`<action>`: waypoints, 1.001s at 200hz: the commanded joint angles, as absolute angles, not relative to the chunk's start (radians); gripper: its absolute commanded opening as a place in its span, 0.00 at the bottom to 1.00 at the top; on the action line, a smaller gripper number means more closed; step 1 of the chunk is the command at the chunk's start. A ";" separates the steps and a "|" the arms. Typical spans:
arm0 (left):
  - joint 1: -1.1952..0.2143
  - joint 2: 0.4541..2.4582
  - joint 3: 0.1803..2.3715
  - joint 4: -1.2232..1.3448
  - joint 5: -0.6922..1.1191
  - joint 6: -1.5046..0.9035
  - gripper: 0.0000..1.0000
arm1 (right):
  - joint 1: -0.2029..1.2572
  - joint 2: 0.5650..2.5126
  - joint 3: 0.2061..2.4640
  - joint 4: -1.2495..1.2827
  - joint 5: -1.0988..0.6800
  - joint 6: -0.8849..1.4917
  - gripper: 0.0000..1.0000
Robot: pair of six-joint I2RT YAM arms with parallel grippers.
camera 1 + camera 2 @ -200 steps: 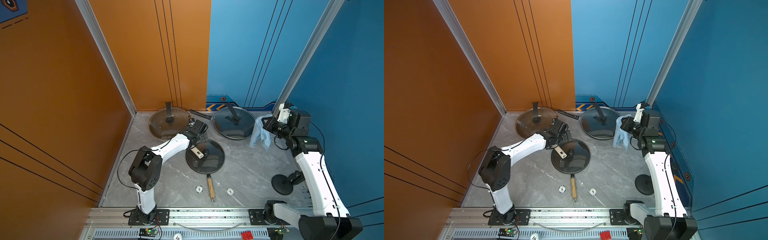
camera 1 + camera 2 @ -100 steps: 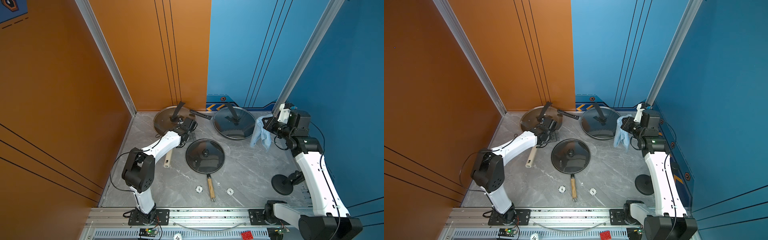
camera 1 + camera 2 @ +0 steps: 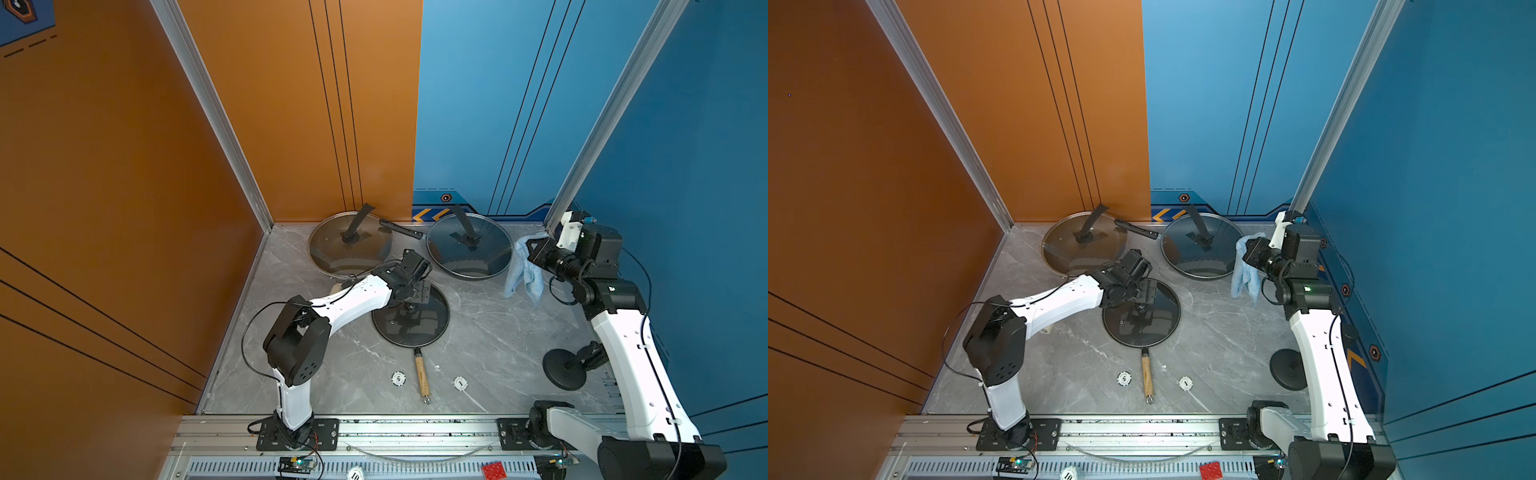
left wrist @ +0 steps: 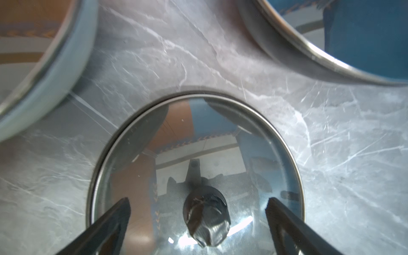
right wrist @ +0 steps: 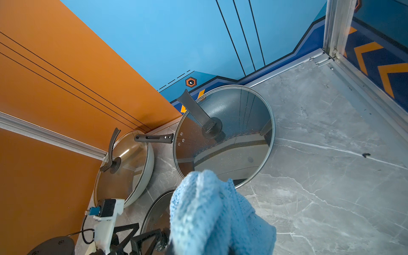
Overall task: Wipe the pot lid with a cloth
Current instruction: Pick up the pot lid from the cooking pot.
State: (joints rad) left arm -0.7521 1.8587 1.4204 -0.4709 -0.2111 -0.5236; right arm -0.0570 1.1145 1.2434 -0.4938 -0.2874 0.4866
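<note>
Mostly hidden: right end effector (image 3: 537, 254) tips buried in cloth (image 3: 523, 276), clamped on it; cloth light-blue, bunched, dangling; left end effector (image 4: 197, 202) apart over small lid (image 3: 419, 328) knob (image 4: 206, 217).

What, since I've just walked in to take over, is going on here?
The right gripper is shut on a light-blue microfibre cloth, holding it up beside the large glass-lidded dark pan. The left gripper is open above the small round glass lid, its jaws either side of the dark knob. No wiping yet: cloth and small lid are apart.
</note>
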 commanded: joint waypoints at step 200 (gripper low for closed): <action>-0.831 1.988 1.400 -0.454 -0.317 -0.611 0.45 | -0.073 1.106 1.223 -0.508 -0.316 0.455 0.07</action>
